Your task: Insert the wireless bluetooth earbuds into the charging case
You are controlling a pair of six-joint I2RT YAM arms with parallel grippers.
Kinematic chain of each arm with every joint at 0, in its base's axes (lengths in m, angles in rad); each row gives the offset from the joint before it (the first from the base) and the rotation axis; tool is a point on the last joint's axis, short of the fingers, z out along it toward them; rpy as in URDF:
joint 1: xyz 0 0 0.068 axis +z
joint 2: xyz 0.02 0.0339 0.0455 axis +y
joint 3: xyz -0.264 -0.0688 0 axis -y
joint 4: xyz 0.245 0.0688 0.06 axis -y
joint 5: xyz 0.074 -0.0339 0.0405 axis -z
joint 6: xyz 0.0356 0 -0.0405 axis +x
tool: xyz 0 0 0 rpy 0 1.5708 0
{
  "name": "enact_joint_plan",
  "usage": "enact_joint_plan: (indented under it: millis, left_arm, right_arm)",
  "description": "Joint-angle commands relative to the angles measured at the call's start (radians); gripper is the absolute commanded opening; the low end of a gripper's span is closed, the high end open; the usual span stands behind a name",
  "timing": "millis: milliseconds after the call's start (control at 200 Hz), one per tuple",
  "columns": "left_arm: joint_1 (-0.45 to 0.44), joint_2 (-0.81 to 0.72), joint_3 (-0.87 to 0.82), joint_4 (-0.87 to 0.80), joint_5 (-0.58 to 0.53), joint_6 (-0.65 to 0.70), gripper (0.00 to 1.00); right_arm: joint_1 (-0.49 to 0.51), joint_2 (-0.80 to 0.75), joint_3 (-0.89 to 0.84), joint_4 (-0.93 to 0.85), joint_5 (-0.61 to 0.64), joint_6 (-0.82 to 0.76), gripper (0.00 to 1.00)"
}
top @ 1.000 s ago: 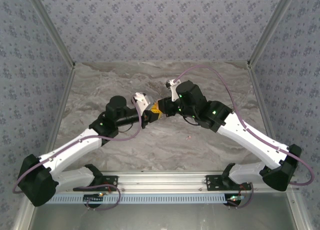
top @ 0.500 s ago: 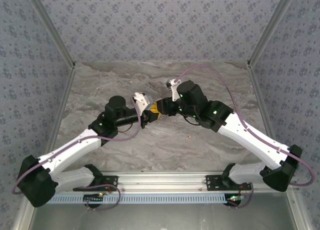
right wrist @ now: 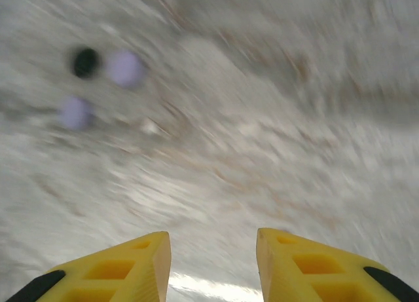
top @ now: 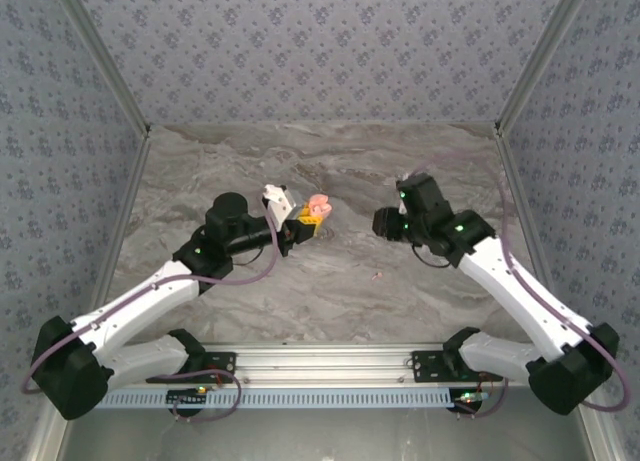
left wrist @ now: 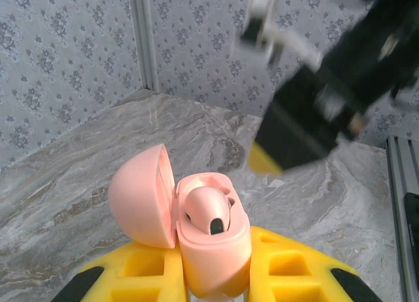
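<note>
Near: left gripper (left wrist: 213,283) clamped tight on the lower body of the pink charging case (left wrist: 211,249), lid (left wrist: 141,197) hinged open to the left. One pink earbud (left wrist: 208,213) sits in its well; second well unclear. Right gripper (right wrist: 213,263) has jaws partly apart, nothing between them, above the bare table (right wrist: 275,125). Earbuds are likely light, hard and slick, so pinch gently across the stem. Far lilac blobs (right wrist: 124,67) and black blob (right wrist: 85,61) are too blurred to name.
</note>
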Motion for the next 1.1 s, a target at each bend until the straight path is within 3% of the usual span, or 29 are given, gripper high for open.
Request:
enact_joint_plan:
  millis: [0, 385, 1094]
  left_arm:
    - [-0.005, -0.03, -0.006, 0.001, -0.014, 0.009, 0.0]
    - [-0.005, -0.022, 0.002, -0.005, -0.011, 0.015, 0.0]
    - [-0.004, -0.027, 0.0, -0.018, -0.016, 0.024, 0.0]
  right_arm:
    - [-0.013, 0.029, -0.099, -0.051, -0.019, 0.103, 0.42]
    - [-0.003, 0.217, -0.227, 0.157, -0.08, 0.163, 0.42]
    - [0.039, 0.369, -0.229, 0.163, -0.045, 0.169, 0.43]
